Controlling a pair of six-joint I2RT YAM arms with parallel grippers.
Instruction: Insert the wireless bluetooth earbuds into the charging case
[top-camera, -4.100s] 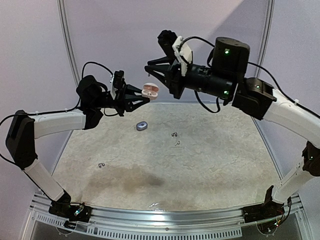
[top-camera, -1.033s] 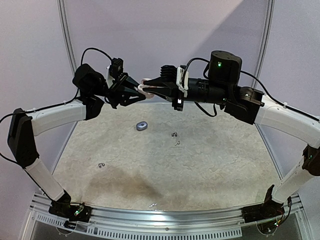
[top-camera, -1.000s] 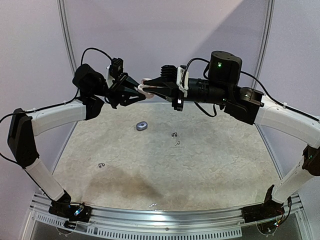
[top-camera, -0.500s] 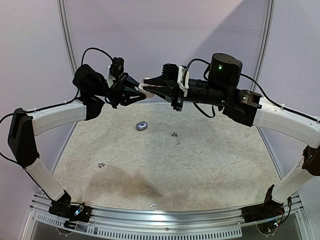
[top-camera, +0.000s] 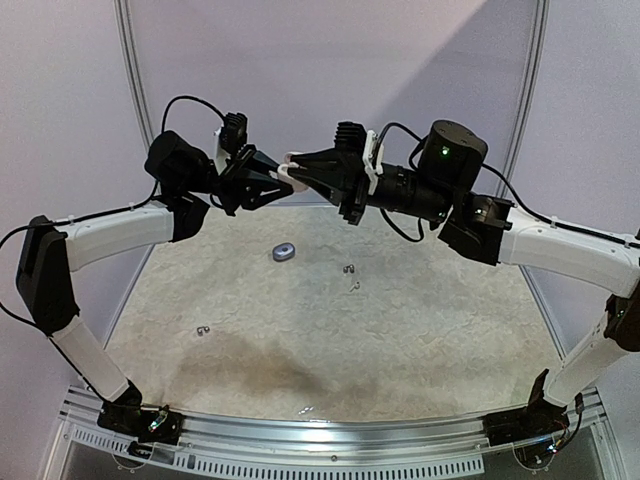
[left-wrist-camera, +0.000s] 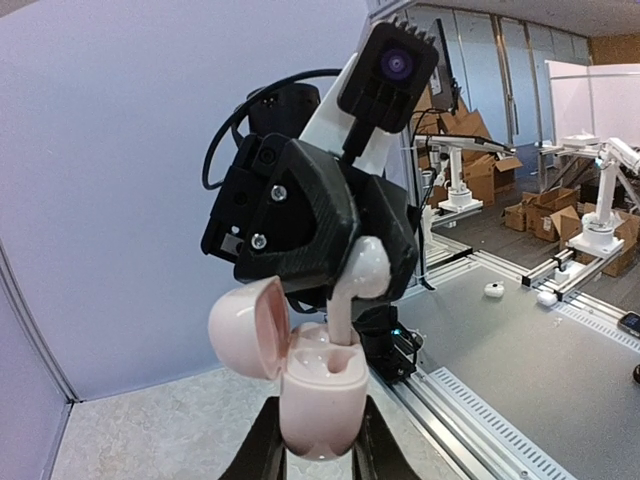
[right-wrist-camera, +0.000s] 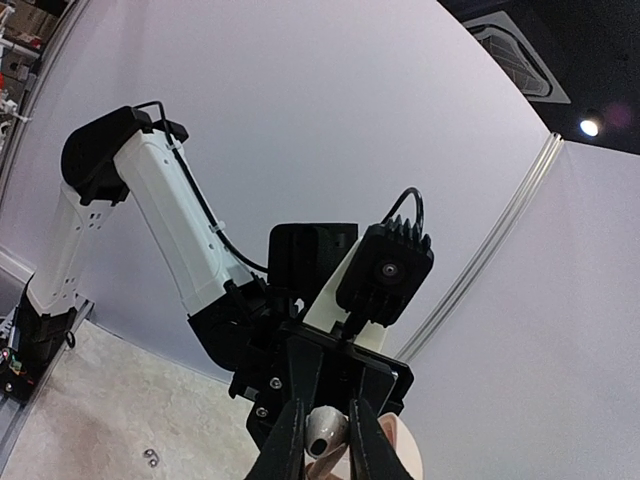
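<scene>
Seating a whitish earbud (left-wrist-camera: 360, 275) is the step in hand. The right gripper (right-wrist-camera: 325, 440) is pinched narrow on it, with the stem entering a socket of the pink case (left-wrist-camera: 318, 395). The left gripper (left-wrist-camera: 318, 450) clamps the case upright, lid open, in the air above the 12 o'clock edge of the surface (top-camera: 400, 340). The next move probably calls for a straight push down, then release. Seating depth cannot be judged. The loose pieces (top-camera: 349, 267) near centre are too small to identify.
</scene>
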